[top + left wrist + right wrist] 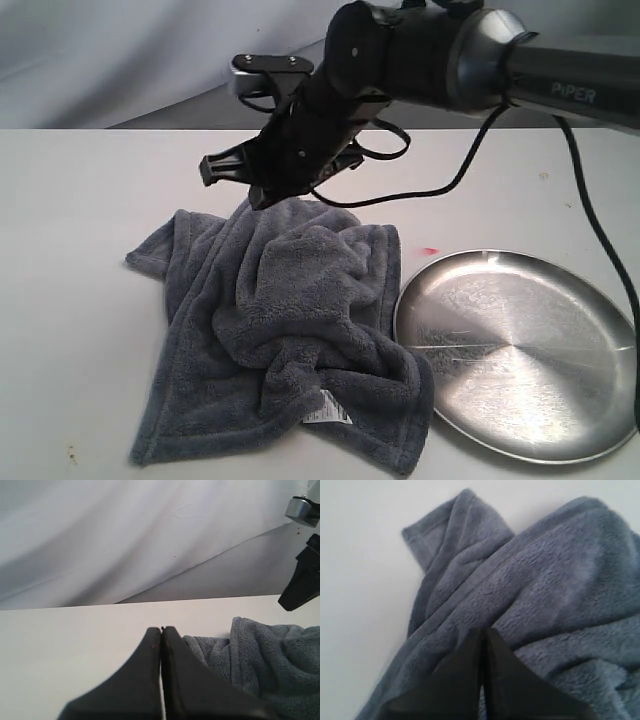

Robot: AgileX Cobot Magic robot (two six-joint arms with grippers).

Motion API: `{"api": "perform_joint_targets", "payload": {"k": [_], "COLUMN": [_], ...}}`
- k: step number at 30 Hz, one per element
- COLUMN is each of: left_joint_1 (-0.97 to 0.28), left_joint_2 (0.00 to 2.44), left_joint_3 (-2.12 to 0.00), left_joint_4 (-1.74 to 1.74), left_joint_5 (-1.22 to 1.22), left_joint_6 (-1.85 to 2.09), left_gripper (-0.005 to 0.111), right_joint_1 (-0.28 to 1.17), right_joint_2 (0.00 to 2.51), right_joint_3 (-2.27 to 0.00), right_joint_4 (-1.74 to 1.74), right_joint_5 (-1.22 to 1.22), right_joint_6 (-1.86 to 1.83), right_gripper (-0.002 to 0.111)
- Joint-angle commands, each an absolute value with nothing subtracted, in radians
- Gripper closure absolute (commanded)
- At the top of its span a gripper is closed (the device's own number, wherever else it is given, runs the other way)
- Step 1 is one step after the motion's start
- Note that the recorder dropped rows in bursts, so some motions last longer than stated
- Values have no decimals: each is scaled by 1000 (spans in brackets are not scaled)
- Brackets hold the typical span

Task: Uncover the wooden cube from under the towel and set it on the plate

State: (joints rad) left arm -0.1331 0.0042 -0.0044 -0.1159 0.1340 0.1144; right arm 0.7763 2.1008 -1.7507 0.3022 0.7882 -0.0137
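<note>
**Operator:** Report the status of each end effector.

**Technician:** The right end effector (483, 632) has its fingers pressed together, with the tips in the air above the far side of the towel (290, 330). No cloth is caught between them. The left end effector (161, 629) is also pressed together. It sits over bare surface (80, 200), just beside the towel's edge.

**Operator:** Where is the wooden cube?

**Technician:** It is not visible in any view. The towel lies in a crumpled heap (white care tag (328, 408) on the near side).

**Operator:** What surrounds it?

**Technician:** The plate (520, 350) sits to the right of the towel, and the towel's edge meets its rim. A small red mark (430, 249) shows on the surface behind the plate. A black cable (440, 188) hangs from the right arm above the surface.
</note>
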Motion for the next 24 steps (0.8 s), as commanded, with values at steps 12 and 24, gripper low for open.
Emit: {"api": "perform_joint_targets", "payload": {"k": [12, 24], "left_joint_1": [-138, -138], "left_joint_2": [0, 0], "left_joint_3": [0, 0], "left_joint_4": [-118, -118], "left_joint_5": [131, 131], "left_joint_6": [112, 112], "left_gripper": [107, 107], "right_joint_1": [1004, 1025], "right_joint_2": [2080, 1643], "right_joint_3": [-1751, -1061], "right_joint_4": [172, 40], "right_joint_5": [1084, 818], "right_joint_6": [-105, 92], "right_gripper": [108, 108]}}
